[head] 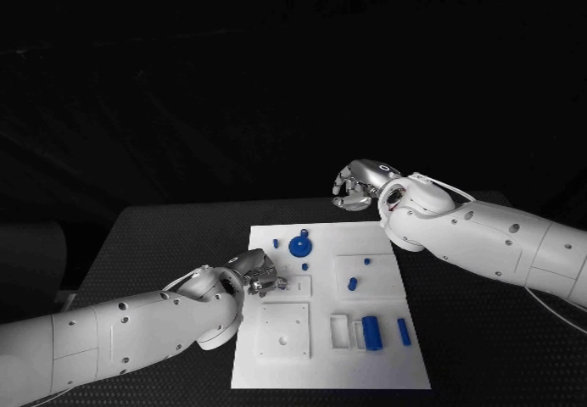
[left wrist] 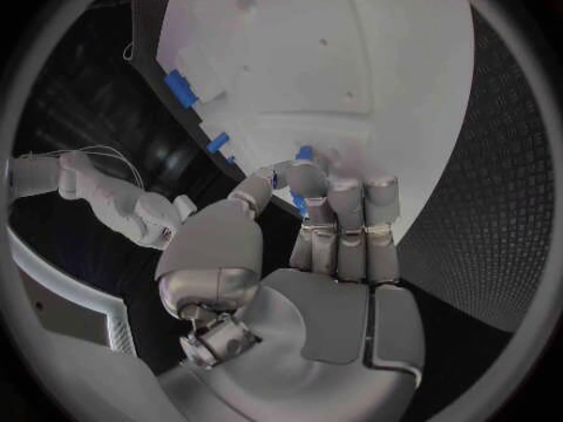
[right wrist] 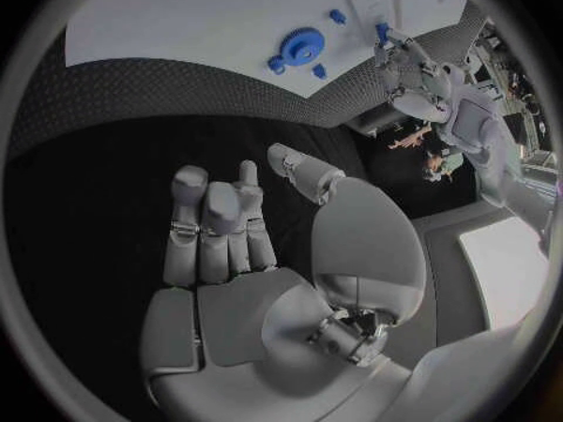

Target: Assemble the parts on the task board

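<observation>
Both hands are seen from the head view. The left hand (head: 254, 273) is lowered at the near left edge of the task board (head: 330, 356), its fingers curled in over a small recessed square; whether anything is pinched cannot be told from there. The right hand (head: 359, 186) is raised beyond the board's far right corner, above the black table (head: 159, 237), its fingers loosely apart and holding nothing. Between the two hands a blue gear (head: 299, 248) lies on the board, and nearer the robot than the right hand a blue block (head: 371, 331) stands beside a blue peg (head: 404, 331).

From the left wrist view, the left hand (left wrist: 323, 230) is bent forward over the board (left wrist: 352, 56), and a small blue part (left wrist: 300, 200) is held between its thumb and fingers (left wrist: 347, 197).

From the right wrist view, the right hand (right wrist: 252, 239) is spread above the dark table, empty, with the gear (right wrist: 303, 43) well ahead of its fingertips on the board (right wrist: 176, 14).
</observation>
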